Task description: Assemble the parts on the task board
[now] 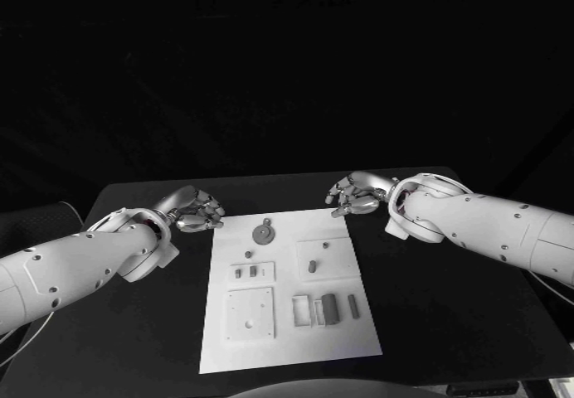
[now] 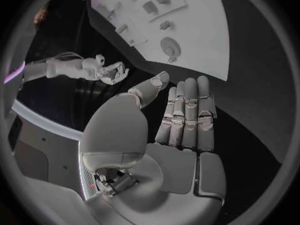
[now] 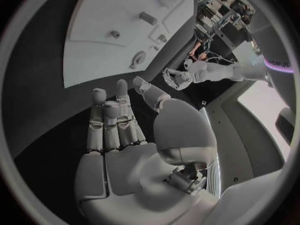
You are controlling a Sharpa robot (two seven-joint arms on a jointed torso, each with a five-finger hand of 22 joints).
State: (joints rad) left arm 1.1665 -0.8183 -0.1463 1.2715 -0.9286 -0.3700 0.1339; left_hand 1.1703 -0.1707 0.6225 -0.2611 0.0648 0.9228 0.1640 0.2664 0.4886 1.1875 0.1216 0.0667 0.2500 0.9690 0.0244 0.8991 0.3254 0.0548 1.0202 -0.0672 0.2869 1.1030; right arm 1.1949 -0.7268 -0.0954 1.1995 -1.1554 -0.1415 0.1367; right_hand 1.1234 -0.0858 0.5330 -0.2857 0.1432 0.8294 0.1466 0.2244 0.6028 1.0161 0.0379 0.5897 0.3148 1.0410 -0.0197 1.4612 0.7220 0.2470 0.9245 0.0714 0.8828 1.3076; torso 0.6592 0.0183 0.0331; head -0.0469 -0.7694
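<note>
A black table point(image 1: 143, 332) is standing in a dark room, its far edge meeting plain blackness with no wall showing. In the right wrist view, a cluttered rack point(image 3: 222, 5) with cables is sitting beyond the table, and bright pale light is falling along a white surface point(image 3: 265, 102) beside it.
</note>
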